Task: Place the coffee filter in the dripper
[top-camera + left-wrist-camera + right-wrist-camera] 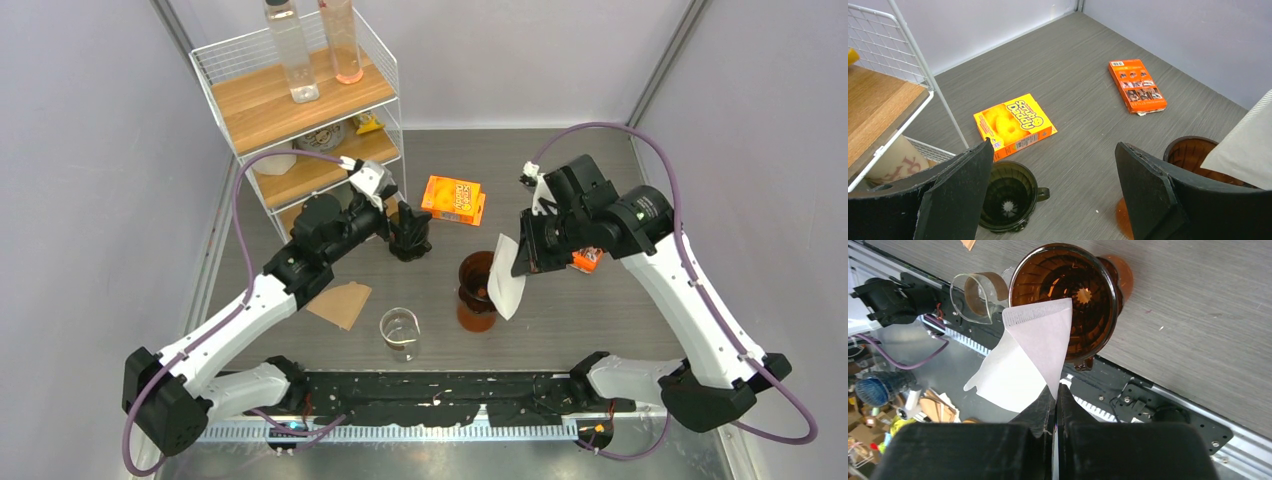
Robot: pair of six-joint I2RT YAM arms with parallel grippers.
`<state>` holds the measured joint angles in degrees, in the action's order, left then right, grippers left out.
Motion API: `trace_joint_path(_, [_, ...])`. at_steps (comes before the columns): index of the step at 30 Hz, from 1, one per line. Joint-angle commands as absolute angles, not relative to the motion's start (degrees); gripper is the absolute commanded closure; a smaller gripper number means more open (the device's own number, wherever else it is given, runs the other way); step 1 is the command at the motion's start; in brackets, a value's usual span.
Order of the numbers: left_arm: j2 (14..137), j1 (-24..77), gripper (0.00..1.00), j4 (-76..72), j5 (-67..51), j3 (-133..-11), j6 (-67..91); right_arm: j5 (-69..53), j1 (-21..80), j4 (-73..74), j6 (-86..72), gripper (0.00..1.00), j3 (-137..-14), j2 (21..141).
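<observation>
White paper cone filter (505, 280), clamped between right fingers (1040, 412), hangs tilted over amber ribbed dripper (474, 272), its long axis pointing at the desk (600, 320) near edge; left fingers (960, 195) spread apart.

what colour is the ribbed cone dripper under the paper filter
Translucent amber-brown ribbed dripper, best seen in the right wrist view.

Coffee filter (507, 278) hanging over the dripper (474, 290) at mid-counter (600, 170)
The right pincer (521, 262) is holding the filter above the dripper's right rim. A beaker (399, 331) is standing front-left of the dripper, with a flat paper (341, 303) lying further left. Behind them a second dripper (410, 240) is sitting just by the left pincer (1053, 155), a box (453, 198) is lying behind-right of it, and a rack (258, 106) is standing far left
</observation>
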<state>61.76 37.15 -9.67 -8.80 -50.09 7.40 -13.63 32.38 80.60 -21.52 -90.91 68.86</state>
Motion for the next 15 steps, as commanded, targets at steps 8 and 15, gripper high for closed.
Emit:
trace_joint_path(8, [61.44,35.9,0.0,-12.88,-9.57,-49.72,8.52,-14.72,32.17,83.92,-27.3,0.95,-95.99,75.86])
trace_joint_path(15, [61.19,35.58,0.0,-12.92,-9.67,-49.35,8.53,-14.75,32.12,84.71,-25.5,0.94,-96.83,80.5])
